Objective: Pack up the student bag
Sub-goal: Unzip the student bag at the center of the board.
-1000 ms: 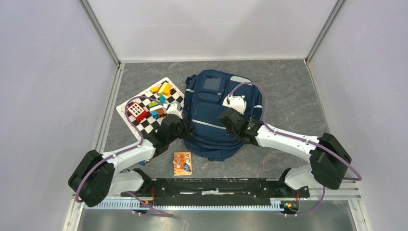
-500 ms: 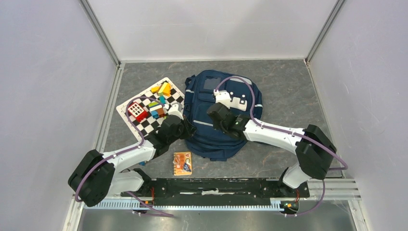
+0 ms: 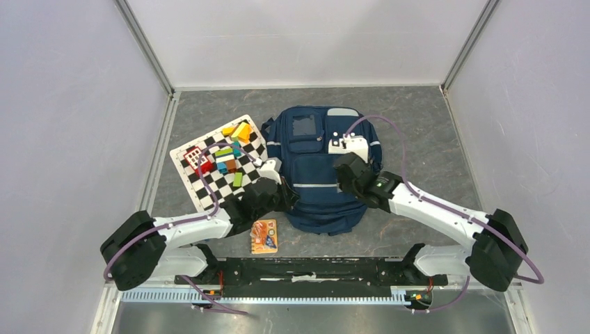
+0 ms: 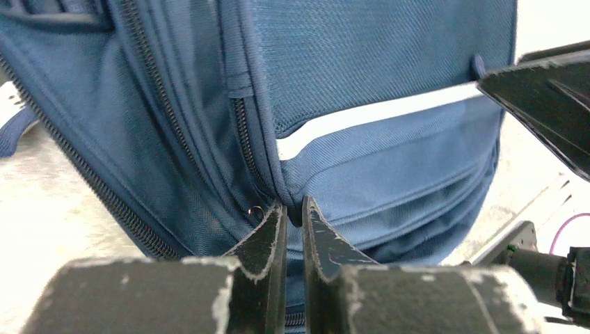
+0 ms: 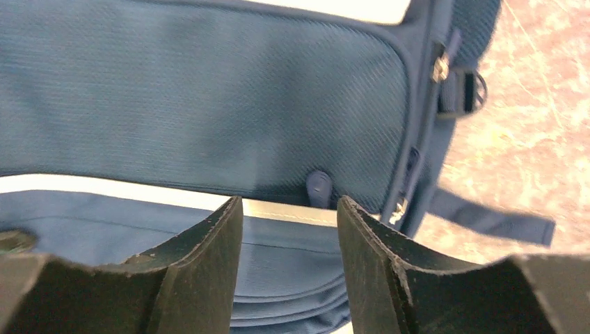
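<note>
The student bag (image 3: 316, 177) lay front-up on the table (image 3: 417, 125), just beside the checkered board (image 3: 203, 197). The left gripper (image 4: 292, 206) was pinched almost closed on the bag's side seam by a zip, I'd guess to anchor it. The right gripper (image 5: 289, 203) hung over the front pocket, jaws apart and empty, probably lining up a zip pull.

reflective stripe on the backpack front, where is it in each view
Top external: reflective stripe crosses the backpack front, below centre.
Left wrist: stripe slants up to the right across the middle.
Right wrist: stripe runs along the lower left.
Shared landmark: the pocket panel directly above it.
</note>
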